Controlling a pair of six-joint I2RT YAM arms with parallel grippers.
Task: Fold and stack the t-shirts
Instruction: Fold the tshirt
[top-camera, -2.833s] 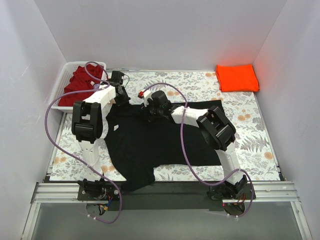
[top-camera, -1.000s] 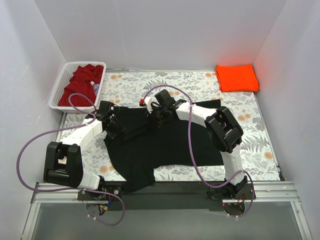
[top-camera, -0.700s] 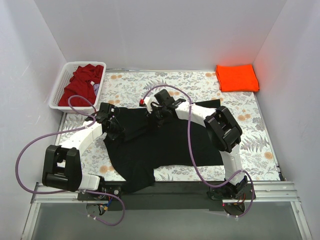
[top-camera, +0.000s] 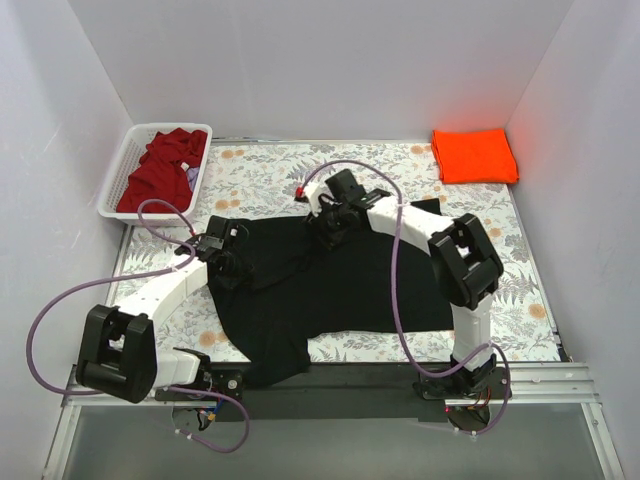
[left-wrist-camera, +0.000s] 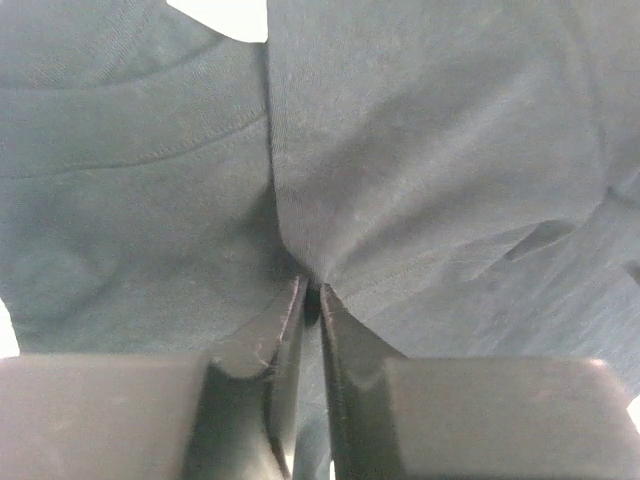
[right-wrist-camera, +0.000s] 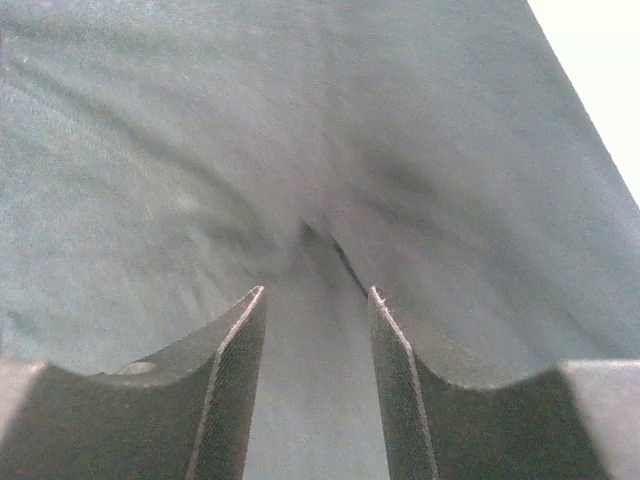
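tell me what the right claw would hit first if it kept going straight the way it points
The black t-shirt. The right claw points at the cloth with jaws open, a small raised crease just ahead of its tips; depth is unclear, but nothing else shows between.

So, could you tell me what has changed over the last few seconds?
The left hand pulled back from near the basket, dragging that side of the black t-shirt inward, and still pinches a fold. The right hand shifted rightward and opened, letting the cloth go. The orange t-shirt and dark red t-shirt stayed put.
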